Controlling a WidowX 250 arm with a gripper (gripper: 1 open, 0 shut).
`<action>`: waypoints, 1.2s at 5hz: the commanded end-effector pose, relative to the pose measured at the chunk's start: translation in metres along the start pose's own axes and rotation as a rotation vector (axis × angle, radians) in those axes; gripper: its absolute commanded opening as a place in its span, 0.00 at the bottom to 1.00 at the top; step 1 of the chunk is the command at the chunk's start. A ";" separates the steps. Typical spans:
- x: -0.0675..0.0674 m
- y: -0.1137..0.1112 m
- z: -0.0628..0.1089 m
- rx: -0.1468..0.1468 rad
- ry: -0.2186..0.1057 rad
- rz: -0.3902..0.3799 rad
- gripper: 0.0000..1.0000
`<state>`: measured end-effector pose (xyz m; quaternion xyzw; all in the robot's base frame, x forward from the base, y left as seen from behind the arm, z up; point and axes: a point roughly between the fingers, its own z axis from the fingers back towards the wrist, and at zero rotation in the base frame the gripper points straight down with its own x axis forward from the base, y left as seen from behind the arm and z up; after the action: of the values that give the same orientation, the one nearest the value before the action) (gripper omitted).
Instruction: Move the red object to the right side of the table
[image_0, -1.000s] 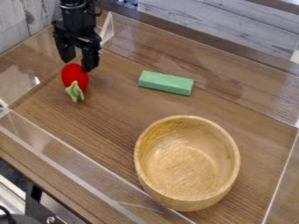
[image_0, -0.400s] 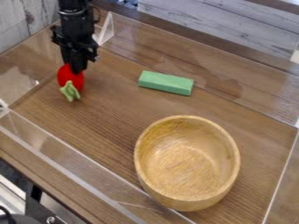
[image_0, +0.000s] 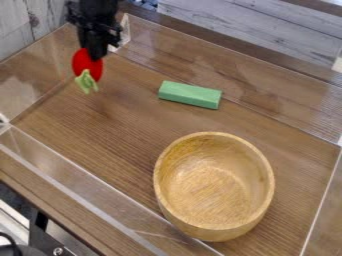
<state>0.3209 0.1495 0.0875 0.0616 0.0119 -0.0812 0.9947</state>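
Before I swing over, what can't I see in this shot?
- Fingertips of the gripper: camera view, small and dark, merged with the red toy's top.
- Top of the red toy: hidden behind the gripper.
- Upper arm: cut off by the top edge.
- Underside of the bowl: hidden by its own body.

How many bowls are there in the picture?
1. The wooden bowl stands on the table, nearer the camera than the green block.
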 end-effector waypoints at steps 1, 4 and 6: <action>0.029 -0.023 0.042 0.066 -0.108 -0.122 0.00; 0.059 -0.119 0.051 0.063 -0.152 -0.363 0.00; 0.071 -0.168 0.043 0.051 -0.200 -0.493 0.00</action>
<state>0.3604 -0.0306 0.0816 0.0646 -0.0375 -0.3292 0.9413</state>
